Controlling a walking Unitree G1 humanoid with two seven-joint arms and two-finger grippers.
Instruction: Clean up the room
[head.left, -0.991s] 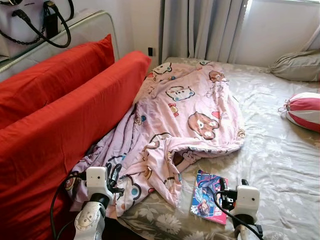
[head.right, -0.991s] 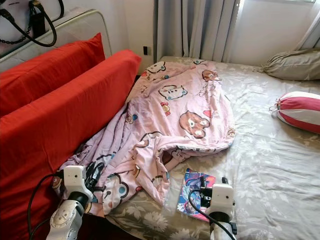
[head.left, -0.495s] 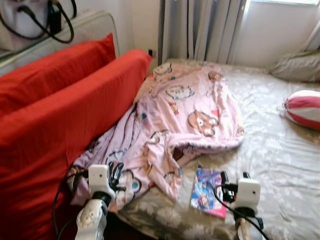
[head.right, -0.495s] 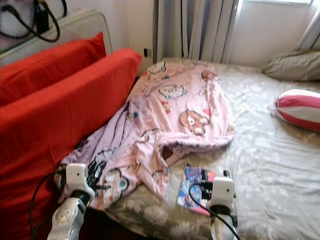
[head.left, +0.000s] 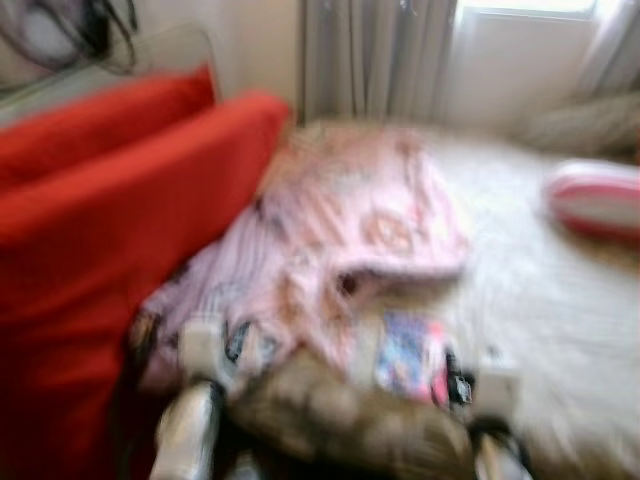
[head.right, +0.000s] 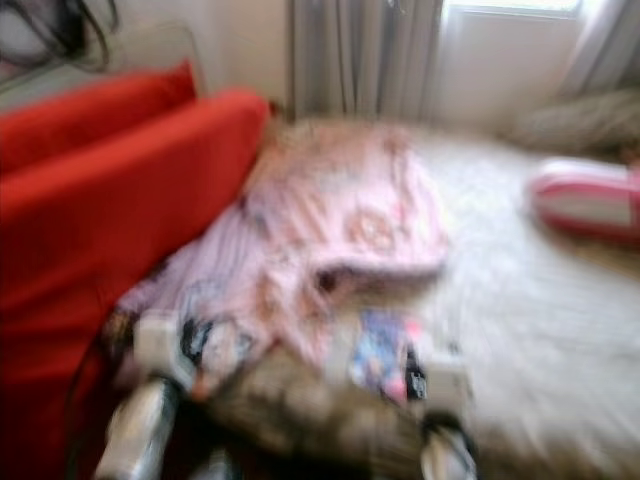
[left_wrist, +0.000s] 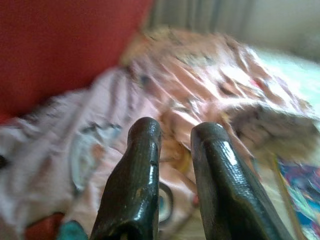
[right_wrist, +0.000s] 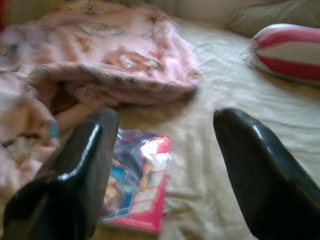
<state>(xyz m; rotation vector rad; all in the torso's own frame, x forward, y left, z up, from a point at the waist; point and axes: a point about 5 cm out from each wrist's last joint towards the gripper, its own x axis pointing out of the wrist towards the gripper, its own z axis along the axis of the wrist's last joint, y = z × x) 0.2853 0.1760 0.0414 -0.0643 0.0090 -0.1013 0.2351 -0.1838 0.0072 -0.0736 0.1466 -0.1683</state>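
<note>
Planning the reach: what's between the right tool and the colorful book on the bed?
Nothing but bare floral bedsheet; the right wrist view shows the book just beyond the open right tool.
</note>
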